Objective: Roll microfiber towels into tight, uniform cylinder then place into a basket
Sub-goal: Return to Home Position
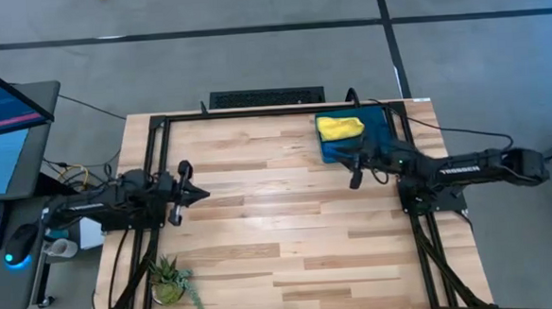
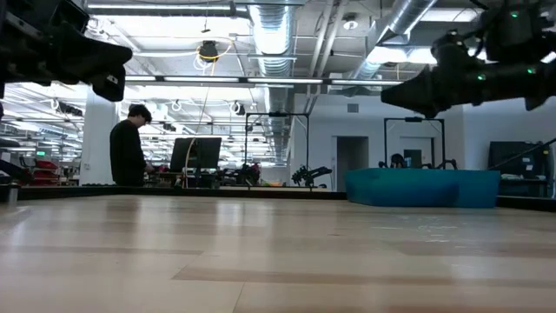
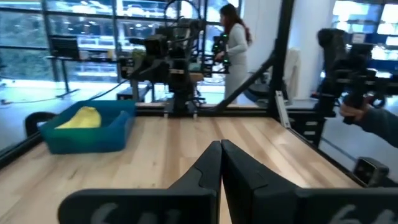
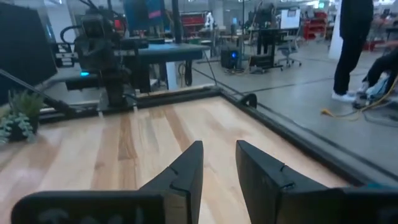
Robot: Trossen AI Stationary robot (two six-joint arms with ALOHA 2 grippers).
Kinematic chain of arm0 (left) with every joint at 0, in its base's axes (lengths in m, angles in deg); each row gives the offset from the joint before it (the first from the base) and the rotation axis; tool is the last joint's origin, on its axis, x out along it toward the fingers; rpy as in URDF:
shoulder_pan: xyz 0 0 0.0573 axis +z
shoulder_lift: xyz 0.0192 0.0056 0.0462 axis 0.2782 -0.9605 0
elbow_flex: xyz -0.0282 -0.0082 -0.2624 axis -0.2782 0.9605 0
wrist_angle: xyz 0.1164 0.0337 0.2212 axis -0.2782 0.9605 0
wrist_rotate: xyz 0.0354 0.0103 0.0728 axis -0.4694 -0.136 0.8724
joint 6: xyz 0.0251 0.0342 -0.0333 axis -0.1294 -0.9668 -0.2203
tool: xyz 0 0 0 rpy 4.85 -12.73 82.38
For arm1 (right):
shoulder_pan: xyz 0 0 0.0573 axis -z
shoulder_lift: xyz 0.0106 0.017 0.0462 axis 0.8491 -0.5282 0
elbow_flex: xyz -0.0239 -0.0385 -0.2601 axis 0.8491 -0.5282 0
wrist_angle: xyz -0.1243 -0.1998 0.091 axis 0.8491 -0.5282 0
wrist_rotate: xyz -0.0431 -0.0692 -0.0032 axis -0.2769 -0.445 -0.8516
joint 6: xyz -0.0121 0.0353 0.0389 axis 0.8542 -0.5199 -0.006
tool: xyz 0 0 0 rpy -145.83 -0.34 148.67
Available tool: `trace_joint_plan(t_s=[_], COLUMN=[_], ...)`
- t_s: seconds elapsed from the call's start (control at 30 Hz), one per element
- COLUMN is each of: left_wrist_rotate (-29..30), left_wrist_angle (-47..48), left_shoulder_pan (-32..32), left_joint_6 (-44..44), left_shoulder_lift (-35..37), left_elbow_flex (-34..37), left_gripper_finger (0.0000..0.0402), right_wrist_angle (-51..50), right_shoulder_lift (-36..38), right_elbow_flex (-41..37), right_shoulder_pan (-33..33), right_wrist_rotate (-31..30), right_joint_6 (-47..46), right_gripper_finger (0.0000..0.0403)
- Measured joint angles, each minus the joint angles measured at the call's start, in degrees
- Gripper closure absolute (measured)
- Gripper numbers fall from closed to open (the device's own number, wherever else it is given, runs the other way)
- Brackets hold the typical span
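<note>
1. Closest to the left wrist camera, the left end effector (image 3: 221, 146) has its two dark fingers pressed together with nothing between them. In my overhead view it (image 1: 200, 193) sits left of centre, pointing right across the wooden bench (image 1: 280, 239).
2. On the right wrist camera, the right end effector (image 4: 218, 149) has its fingers apart, with a clear gap and nothing held. From above it (image 1: 352, 169) sits right of centre, at the lower left corner of the basket (image 1: 377, 135).
3. That basket, a dark teal bin, stands at the upper right of the bench, against the far edge.
4. One yellow microfiber towel (image 1: 339, 127) lies bunched inside the basket, in its upper left part. In the left wrist picture I see the towel (image 3: 79, 118) rising above the bin wall at the frame's left.
5. My low view shows both arms hanging clear of the bench in the upper corners. The basket (image 2: 423, 187) stands right of centre, and its wall hides the towel.
6. A potted plant (image 1: 169, 278) sits at the bench's lower left corner overhead.
7. A person (image 2: 128, 148) stands in the room beyond, at the low view's left.
</note>
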Motion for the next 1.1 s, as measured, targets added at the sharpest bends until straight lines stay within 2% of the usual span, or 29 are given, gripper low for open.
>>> trace_joint_plan(t_s=[0.23,0.37,0.6,0.8,1.1], left_wrist_rotate=[0.07,-0.72,-3.73,-3.79,-6.91], left_wrist_angle=[2.41,3.77,4.88,-1.95,-5.77], left_shoulder_pan=[-1.35,-1.35,-1.37,-1.37,-1.37], left_joint_6=[-3.25,-3.25,-6.22,-3.94,-3.25], left_shoulder_lift=[0.0,0.0,-0.02,-0.02,-0.07], left_elbow_flex=[-2.97,-3.39,-3.39,0.11,0.33], left_gripper_finger=[0.0401,0.0401,0.0401,0.0401,0.0401], right_wrist_angle=[4.78,4.67,10.48,11.89,9.93], right_shoulder_lift=[3.17,4.12,4.37,4.32,3.53], right_elbow_flex=[-5.88,-5.86,-5.86,-5.59,-5.47], right_shoulder_pan=[-0.41,-2.89,-5.49,-4.85,-4.84], right_wrist_rotate=[0.02,0.03,0.04,-1.38,-1.46], right_joint_6=[-6.49,-7.5,-7.48,-8.84,-8.92], right_gripper_finger=[0.0287,0.0287,0.0287,0.0287,0.0287])
